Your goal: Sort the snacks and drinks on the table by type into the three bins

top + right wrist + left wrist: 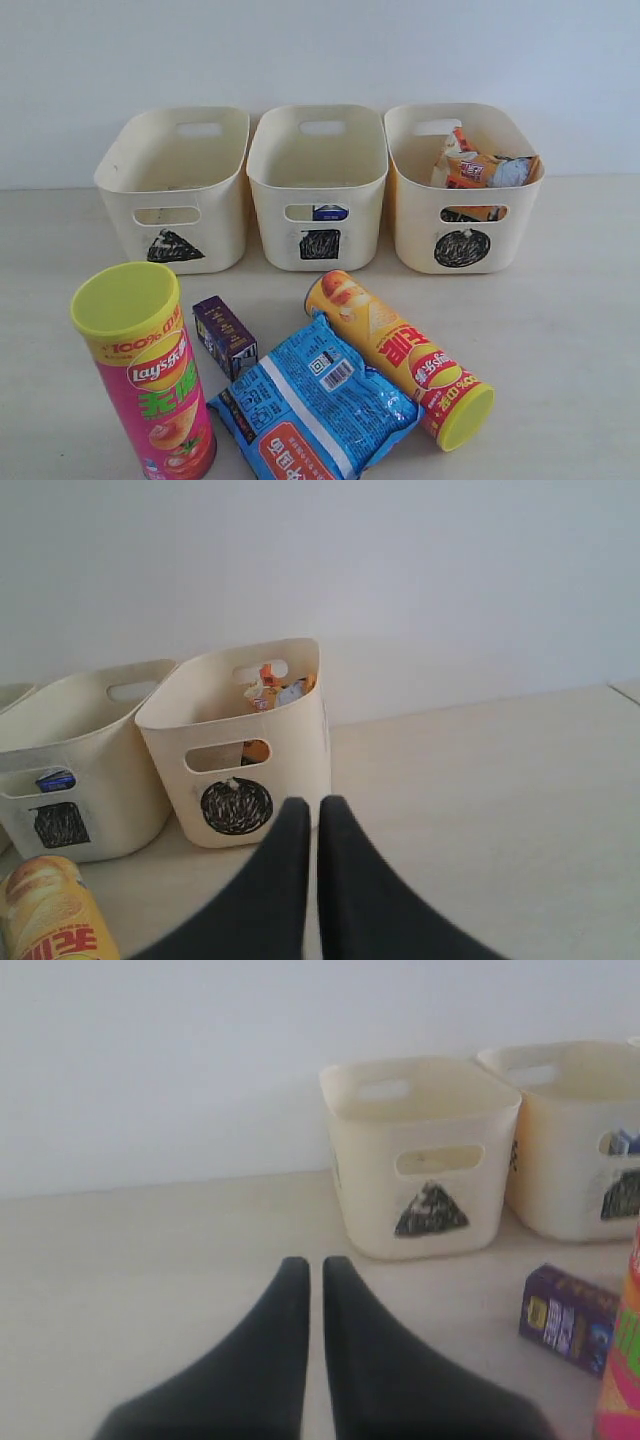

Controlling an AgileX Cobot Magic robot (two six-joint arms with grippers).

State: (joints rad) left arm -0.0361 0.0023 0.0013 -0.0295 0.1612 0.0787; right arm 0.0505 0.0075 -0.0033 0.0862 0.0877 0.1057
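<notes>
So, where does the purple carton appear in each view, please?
Exterior: the purple carton is between the pink tube and the blue bag.
Left wrist: it is in front of the triangle bin, beside the pink tube.
Right wrist: not in it.
Shared landmark: the square bin, seen in all three views.

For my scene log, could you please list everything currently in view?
triangle bin, square bin, circle bin: 3, cream, back row.
pink chip tube: 1, upright, front left.
yellow-red chip tube: 1, lying, front right.
purple carton: 1, beside pink chip tube.
blue bag: 1, lying front centre.
orange bag: 1, inside circle bin.
blue-and-white carton: 1, inside square bin.
table: 1, beige, beneath everything.
left fingers: 2, black, shut, empty.
right fingers: 2, black, shut, empty.
</notes>
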